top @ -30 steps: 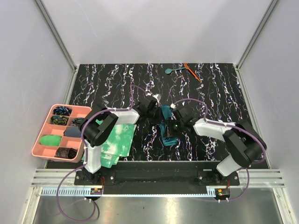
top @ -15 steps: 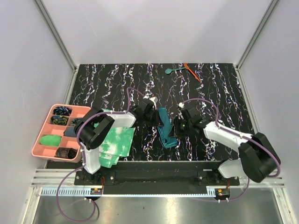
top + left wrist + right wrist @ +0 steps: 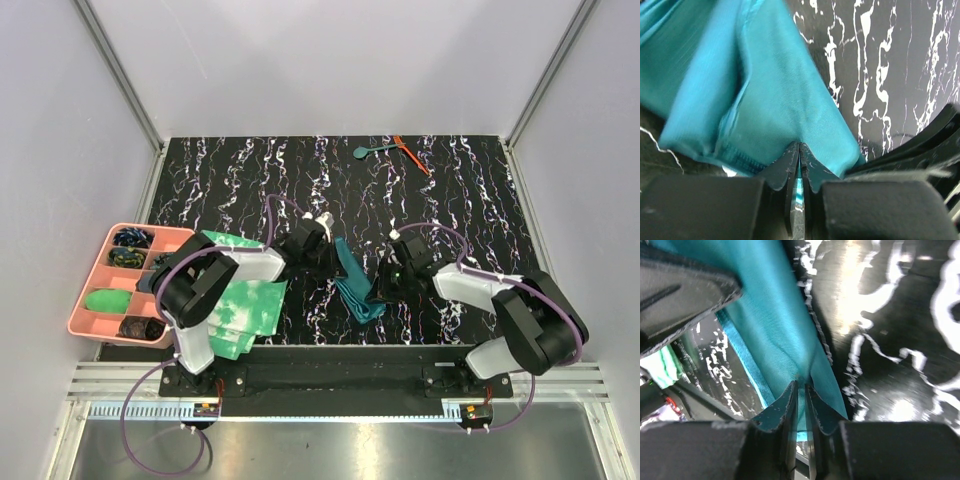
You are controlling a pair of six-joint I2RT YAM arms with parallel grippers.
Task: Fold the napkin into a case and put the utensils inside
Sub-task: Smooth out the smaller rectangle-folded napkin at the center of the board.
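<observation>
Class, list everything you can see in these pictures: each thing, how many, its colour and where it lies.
napkin: one, dark teal, folded, centre of the table between the arms
spoon: one, teal, far edge
stick utensil: one, orange-red, beside the spoon
tie-dye cloths: count unclear, green-and-white, near left, partly under the left arm
tray: one, pink, left edge, dark and green items in its compartments
table: one, black with white marbling
left tool: one, black, shut on the napkin
right tool: one, black, shut on the napkin
</observation>
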